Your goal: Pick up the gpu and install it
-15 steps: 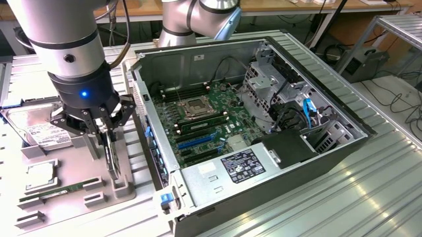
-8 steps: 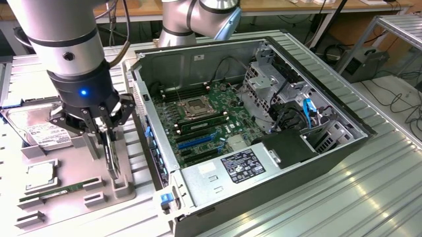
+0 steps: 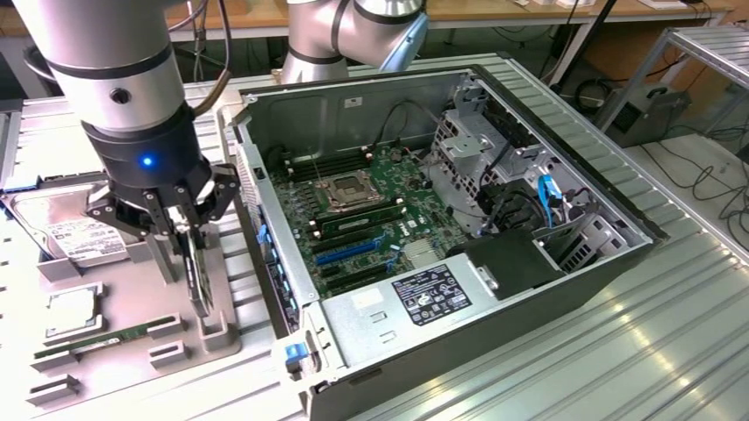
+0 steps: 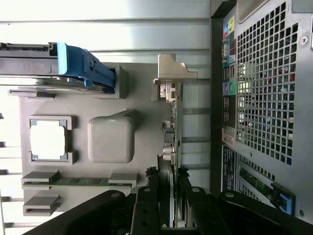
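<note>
The gpu (image 3: pixel 200 279) hangs on edge from my gripper above the grey fixture plate (image 3: pixel 129 346), at the exterior view's left beside the open computer case (image 3: pixel 445 210). Its silver end bracket (image 4: pixel 172 72) and thin green edge (image 4: pixel 172 142) run straight toward my gripper (image 4: pixel 171 196). My gripper (image 3: pixel 178 250) reaches down over the card from above. One dark finger (image 4: pixel 149 203) lies against one face of the card and the other against the opposite face, so it is shut on the card. The card's lower edge is clear of the fixture slot.
The fixture plate also carries a hard drive (image 3: pixel 76 237), a processor chip (image 3: pixel 70 309), a green memory stick (image 3: pixel 100 340) and a grey block (image 4: pixel 110 139). The case's perforated rear wall (image 4: pixel 266 88) is close beside the card. Blue expansion slots (image 3: pixel 351 250) lie on the motherboard.
</note>
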Motion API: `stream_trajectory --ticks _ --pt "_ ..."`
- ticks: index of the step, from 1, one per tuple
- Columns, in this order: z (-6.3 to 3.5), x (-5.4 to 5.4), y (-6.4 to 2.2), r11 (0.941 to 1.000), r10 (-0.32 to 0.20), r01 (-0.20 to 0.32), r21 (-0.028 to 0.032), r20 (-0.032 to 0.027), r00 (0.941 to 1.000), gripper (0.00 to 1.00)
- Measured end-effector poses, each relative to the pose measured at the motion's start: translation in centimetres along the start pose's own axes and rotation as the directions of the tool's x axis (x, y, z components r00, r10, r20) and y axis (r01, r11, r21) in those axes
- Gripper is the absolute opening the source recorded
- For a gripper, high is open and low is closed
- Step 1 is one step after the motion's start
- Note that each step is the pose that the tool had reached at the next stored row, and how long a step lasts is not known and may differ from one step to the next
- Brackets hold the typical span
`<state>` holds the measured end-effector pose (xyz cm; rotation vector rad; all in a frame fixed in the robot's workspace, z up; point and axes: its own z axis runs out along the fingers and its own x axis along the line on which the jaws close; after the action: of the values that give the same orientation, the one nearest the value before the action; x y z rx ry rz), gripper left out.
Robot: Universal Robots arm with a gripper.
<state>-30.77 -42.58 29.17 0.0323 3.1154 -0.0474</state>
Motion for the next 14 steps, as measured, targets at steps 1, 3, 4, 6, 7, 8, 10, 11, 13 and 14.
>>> stream_trajectory --ticks 1,3,4,6,7,8,10,11,13,14 --pt "-0.03 0.0 0.0 1.0 0.0 0.0 0.0 0.0 1.0 0.27" --pt "-0.09 0.0 0.0 1.0 0.0 0.0 0.0 0.0 1.0 0.27" --pt "-0.13 0.0 -0.01 1.0 0.0 0.0 0.0 0.0 1.0 0.27" --pt "-0.21 0.0 -0.01 1.0 0.0 0.0 0.0001 -0.0001 1.0 0.27" --pt "-0.25 0.0 -0.01 1.0 0.0 0.0 0.0001 -0.0001 1.0 0.27" --pt "-0.28 -0.01 -0.01 1.0 0.0 0.0 0.0 -0.0001 1.0 0.27" --pt "-0.36 -0.01 -0.01 1.0 0.0 0.0 0.0 0.0 1.0 0.27" --pt "-0.4 -0.01 -0.01 1.0 0.0 0.0 0.0 -0.0001 1.0 0.27" --pt "-0.49 -0.01 -0.02 1.0 0.0 0.0 0.0001 -0.0001 1.0 0.27" --pt "-0.54 -0.01 -0.02 1.0 0.0 0.0 0.0001 -0.0001 1.0 0.27"
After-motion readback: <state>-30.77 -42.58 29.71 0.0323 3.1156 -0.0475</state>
